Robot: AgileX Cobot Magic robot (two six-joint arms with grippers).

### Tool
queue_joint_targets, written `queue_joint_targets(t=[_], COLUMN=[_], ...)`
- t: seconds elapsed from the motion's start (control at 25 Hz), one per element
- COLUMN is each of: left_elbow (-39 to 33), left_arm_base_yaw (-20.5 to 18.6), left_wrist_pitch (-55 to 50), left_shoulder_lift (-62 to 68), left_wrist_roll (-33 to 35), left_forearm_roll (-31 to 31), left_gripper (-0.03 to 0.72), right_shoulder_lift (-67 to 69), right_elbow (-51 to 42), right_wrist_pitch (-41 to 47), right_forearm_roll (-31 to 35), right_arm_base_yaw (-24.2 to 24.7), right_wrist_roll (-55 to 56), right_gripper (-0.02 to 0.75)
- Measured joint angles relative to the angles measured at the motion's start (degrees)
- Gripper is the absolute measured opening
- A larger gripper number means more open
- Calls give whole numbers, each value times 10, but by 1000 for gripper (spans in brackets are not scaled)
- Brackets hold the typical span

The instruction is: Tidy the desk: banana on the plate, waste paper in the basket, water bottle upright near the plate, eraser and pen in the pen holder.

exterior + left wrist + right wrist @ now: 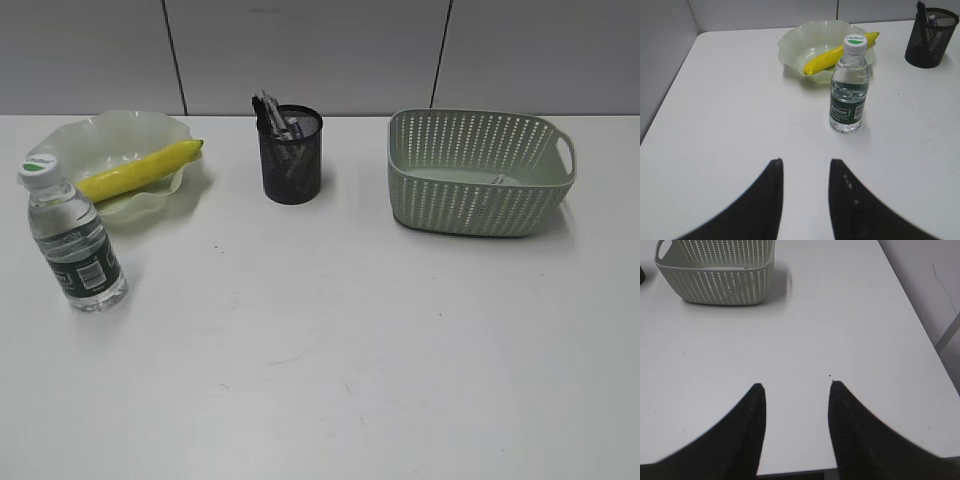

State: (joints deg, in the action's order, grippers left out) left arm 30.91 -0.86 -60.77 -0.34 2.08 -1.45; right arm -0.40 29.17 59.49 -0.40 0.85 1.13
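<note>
Clear bottle (849,85) upright left of frame, dead ahead of my left pincer (805,170), touching nothing; banana (140,170) on plate (70,135). Holder (291,155) centre, filled. Basket (480,170) right, upper left of my right pincer (796,392). Both pincers apart, empty.

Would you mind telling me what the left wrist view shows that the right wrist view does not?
Only the left wrist view shows the plate with the banana lying on it, the bottle standing upright in front of the plate, and the pen holder with pens inside. Only the right wrist view shows the basket and the desk's right edge. Both show bare white desk and an open gripper holding nothing: the left gripper in one, the right gripper in the other.
</note>
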Motion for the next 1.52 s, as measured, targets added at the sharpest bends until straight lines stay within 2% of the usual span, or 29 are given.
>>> queue_joint_targets(t=[1.52], left_elbow=[0], left_arm_base_yaw=[-3], left_wrist_pitch=[0], left_shoulder_lift=[0], left_wrist_roll=[1], left_forearm_roll=[0], left_gripper=[237], right_shoulder_lift=[0], right_elbow=[0], right_wrist_pitch=[0], right_forearm_roll=[0], right_arm_base_yaw=[0], right_wrist_roll=[-1], right_gripper=[339])
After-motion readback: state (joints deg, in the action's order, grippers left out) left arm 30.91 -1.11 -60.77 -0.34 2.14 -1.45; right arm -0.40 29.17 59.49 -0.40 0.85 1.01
